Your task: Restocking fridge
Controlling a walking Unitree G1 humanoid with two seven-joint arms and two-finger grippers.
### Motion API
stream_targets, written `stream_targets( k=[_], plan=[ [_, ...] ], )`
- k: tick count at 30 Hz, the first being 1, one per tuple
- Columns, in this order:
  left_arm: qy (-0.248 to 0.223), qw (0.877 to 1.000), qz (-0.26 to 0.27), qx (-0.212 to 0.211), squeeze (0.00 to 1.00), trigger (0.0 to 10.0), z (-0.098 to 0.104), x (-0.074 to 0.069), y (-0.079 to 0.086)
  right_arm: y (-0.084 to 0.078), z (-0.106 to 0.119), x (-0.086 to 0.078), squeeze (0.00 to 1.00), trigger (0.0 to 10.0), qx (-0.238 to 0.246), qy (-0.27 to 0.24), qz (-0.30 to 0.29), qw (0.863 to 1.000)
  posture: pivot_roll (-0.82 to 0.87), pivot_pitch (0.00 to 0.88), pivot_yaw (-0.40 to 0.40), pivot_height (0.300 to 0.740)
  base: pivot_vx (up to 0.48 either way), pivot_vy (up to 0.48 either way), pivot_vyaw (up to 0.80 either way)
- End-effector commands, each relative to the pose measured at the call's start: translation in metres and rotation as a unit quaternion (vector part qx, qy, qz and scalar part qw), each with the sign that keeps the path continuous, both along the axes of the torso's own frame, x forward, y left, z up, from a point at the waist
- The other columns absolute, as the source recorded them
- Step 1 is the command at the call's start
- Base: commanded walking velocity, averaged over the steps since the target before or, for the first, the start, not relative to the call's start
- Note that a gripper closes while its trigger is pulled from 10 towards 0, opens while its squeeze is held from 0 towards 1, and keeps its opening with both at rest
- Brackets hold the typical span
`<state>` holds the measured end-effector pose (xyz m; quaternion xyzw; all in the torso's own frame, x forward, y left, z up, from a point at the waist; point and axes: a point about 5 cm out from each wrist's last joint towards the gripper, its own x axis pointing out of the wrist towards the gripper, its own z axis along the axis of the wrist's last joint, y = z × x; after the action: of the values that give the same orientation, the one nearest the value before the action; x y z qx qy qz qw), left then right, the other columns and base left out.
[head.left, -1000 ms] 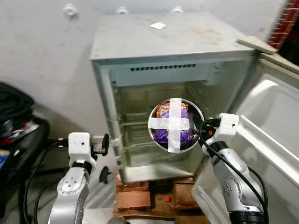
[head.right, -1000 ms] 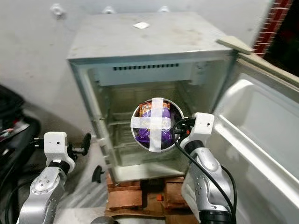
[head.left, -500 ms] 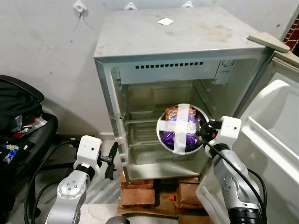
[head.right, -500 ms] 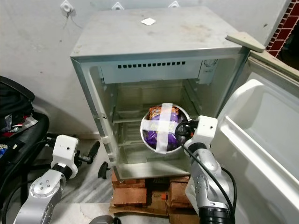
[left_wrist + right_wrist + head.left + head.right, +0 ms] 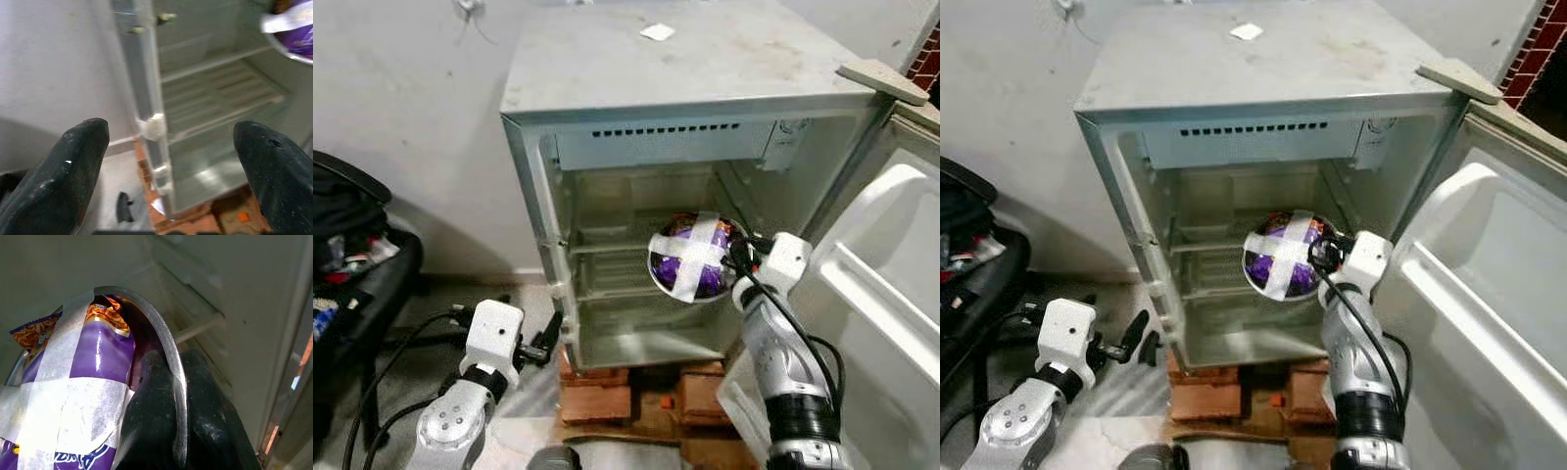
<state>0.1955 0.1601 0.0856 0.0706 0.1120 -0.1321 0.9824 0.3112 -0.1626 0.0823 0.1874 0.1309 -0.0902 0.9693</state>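
A metal bowl (image 5: 697,257) holds a purple snack packet under crossed white tape. My right gripper (image 5: 740,258) is shut on the bowl's rim (image 5: 172,377), one finger inside and one outside, and holds it tilted at the mouth of the open small fridge (image 5: 675,88), just above the middle wire shelf (image 5: 607,247). My left gripper (image 5: 546,343) hangs low beside the fridge's left front corner, open and holding nothing; its two fingers (image 5: 63,171) frame the fridge's left front edge.
The fridge door (image 5: 891,255) stands open on the right. The fridge rests on red bricks (image 5: 607,397). A dark chair with bags (image 5: 352,245) stands on the left against the white wall. A white scrap (image 5: 657,31) lies on the fridge top.
The bowl has moved deeper into the fridge opening with my right gripper. The camera has shifted downward and closer. My left arm has moved at about the same height.
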Motion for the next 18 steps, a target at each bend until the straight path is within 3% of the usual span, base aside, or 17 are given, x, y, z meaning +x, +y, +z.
stream_targets(
  k=[1, 5, 8, 11, 18],
  plan=[
    [-0.006, 1.000, -0.003, 0.007, 0.00, 10.0, 0.006, -0.001, 0.000, -0.004, 0.009, 0.006, 0.00, 10.0, 0.000, -0.023, -0.012, 1.000, 0.15, 0.147, -0.021, 0.740, 0.000, 0.000, 0.00],
    [-0.009, 1.000, 0.006, 0.002, 0.00, 10.0, 0.017, -0.009, 0.001, -0.001, 0.020, 0.029, 0.00, 10.0, 0.010, -0.041, -0.012, 0.999, 0.18, 0.204, -0.030, 0.740, 0.000, 0.000, 0.00],
    [-0.006, 1.000, 0.009, 0.001, 0.00, 10.0, 0.021, -0.017, 0.001, -0.002, 0.027, 0.038, 0.00, 10.0, 0.010, -0.051, -0.018, 0.998, 0.19, 0.236, -0.026, 0.740, 0.000, 0.000, 0.00],
    [0.013, 1.000, 0.012, 0.000, 0.00, 10.0, 0.025, -0.033, 0.002, -0.006, 0.036, 0.051, 0.00, 10.0, 0.023, -0.069, -0.041, 0.997, 0.22, 0.271, -0.018, 0.740, 0.000, 0.000, 0.00],
    [0.026, 0.999, 0.019, 0.000, 0.00, 10.0, 0.028, -0.048, 0.002, -0.006, 0.040, 0.058, 0.00, 10.0, 0.042, -0.070, -0.065, 0.995, 0.26, 0.313, -0.029, 0.740, 0.000, 0.000, 0.00]
  ],
)
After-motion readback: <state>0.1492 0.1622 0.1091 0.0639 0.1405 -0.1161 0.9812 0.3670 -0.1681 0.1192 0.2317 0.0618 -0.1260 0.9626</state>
